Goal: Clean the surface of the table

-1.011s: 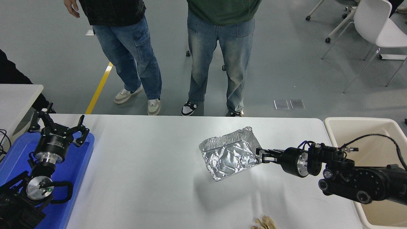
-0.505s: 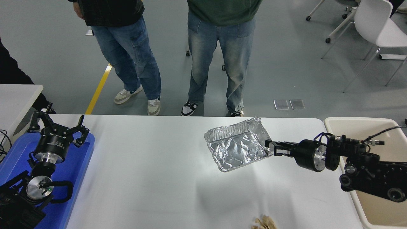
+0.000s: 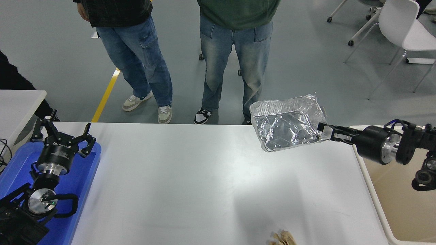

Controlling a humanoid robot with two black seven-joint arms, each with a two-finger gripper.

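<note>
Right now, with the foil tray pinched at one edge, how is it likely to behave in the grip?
The foil tray is probably very light: the right gripper carries it in the air by one edge. It looks thin and crumpled, so it likely dents or bends further under pressure. Held only at its rim, it may sag or swing over the table surface. The left gripper sits parked over the blue tray.

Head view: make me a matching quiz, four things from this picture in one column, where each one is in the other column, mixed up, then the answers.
Things:
1. foil tray
2. blue tray
3. crumpled brown paper
4. beige bin

Places:
A. on the table surface, at its near edge
B. beside the table's right end
C. held in the air by the right gripper
D. under the parked left gripper

Pairs: 1-C, 2-D, 3-A, 4-B
</note>
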